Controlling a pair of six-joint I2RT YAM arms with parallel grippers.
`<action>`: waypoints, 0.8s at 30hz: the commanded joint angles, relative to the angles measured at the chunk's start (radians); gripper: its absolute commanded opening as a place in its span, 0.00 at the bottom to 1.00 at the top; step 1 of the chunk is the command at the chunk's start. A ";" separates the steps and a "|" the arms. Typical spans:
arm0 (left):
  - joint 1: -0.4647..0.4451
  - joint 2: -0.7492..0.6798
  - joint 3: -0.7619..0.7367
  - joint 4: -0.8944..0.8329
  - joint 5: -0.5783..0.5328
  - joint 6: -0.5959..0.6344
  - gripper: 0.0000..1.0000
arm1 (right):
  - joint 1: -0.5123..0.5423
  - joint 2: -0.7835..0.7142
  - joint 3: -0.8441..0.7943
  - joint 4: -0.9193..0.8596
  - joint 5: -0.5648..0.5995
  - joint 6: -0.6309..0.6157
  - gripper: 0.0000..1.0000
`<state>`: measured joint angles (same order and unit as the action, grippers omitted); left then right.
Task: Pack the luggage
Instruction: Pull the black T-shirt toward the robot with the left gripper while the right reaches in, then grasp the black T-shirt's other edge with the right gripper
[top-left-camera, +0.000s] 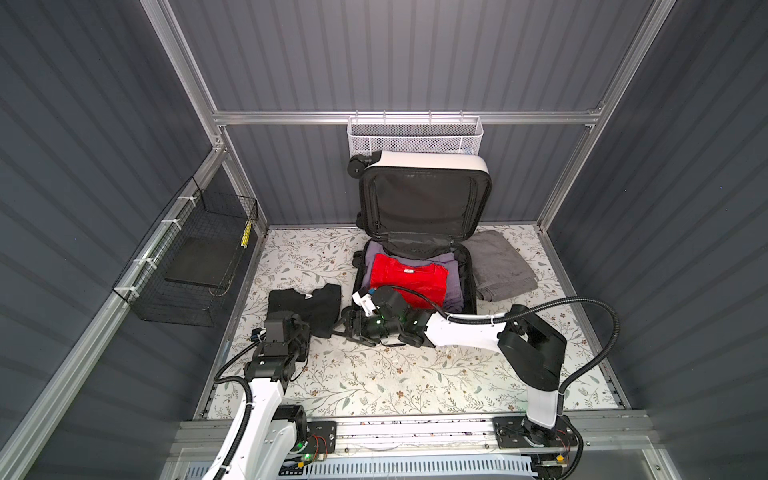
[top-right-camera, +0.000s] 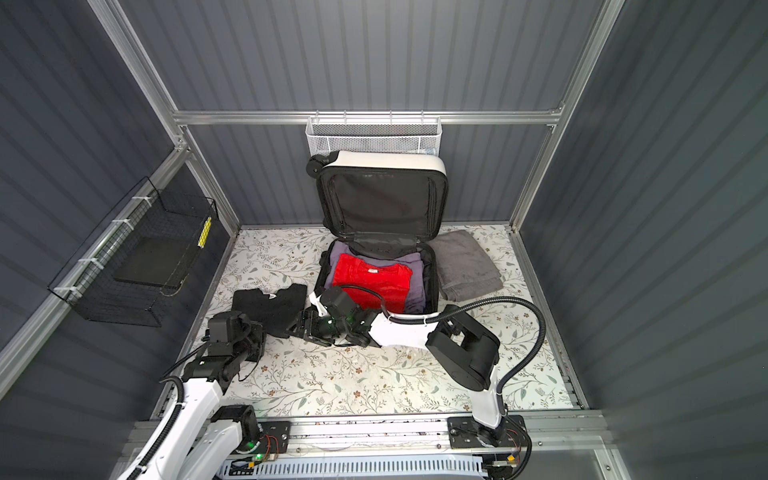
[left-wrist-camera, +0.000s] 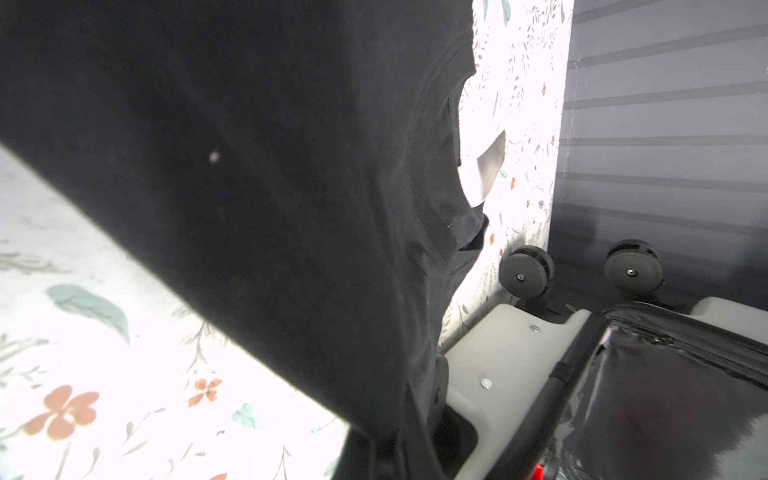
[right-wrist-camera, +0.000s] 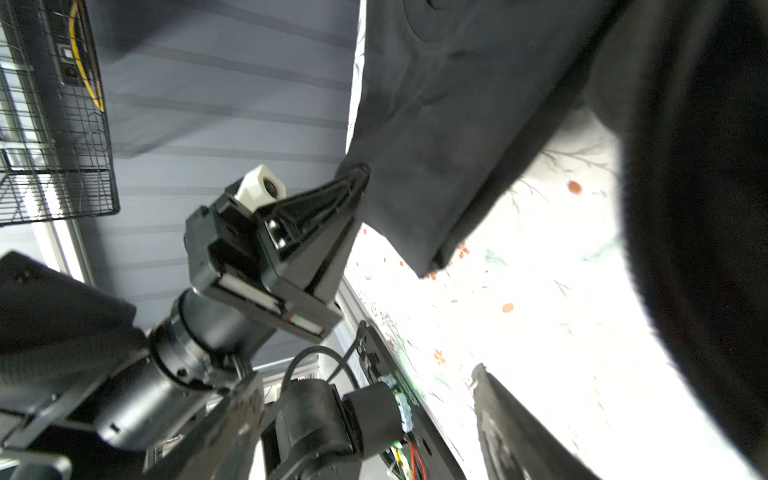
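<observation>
Left gripper (right-wrist-camera: 356, 176), jaws pressed together, pinches a corner of the black T-shirt (top-left-camera: 316, 305), which lies on the table (top-left-camera: 415, 374) toward its left edge. Right gripper (top-left-camera: 345, 326) sits low just beside the shirt's opposite side, jaws spread and empty (whether a finger touches the cloth cannot be told). The luggage (top-left-camera: 432, 160) stands open at the middle of the table's back edge, lid upright against the wall, with a red shirt (top-left-camera: 407, 278) uppermost in its base.
</observation>
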<state>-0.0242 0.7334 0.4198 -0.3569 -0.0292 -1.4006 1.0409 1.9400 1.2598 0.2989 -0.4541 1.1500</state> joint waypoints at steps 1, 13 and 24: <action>0.004 -0.033 0.045 -0.045 0.017 -0.027 0.00 | 0.011 0.031 0.041 0.000 0.022 0.009 0.79; 0.004 -0.048 0.045 -0.027 0.040 -0.063 0.00 | 0.020 0.106 0.104 -0.029 0.025 0.015 0.82; 0.004 -0.066 0.035 -0.012 0.058 -0.091 0.00 | 0.017 0.179 0.215 -0.063 0.025 0.019 0.85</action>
<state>-0.0242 0.6804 0.4259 -0.3889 0.0086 -1.4757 1.0573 2.1021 1.4414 0.2577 -0.4377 1.1706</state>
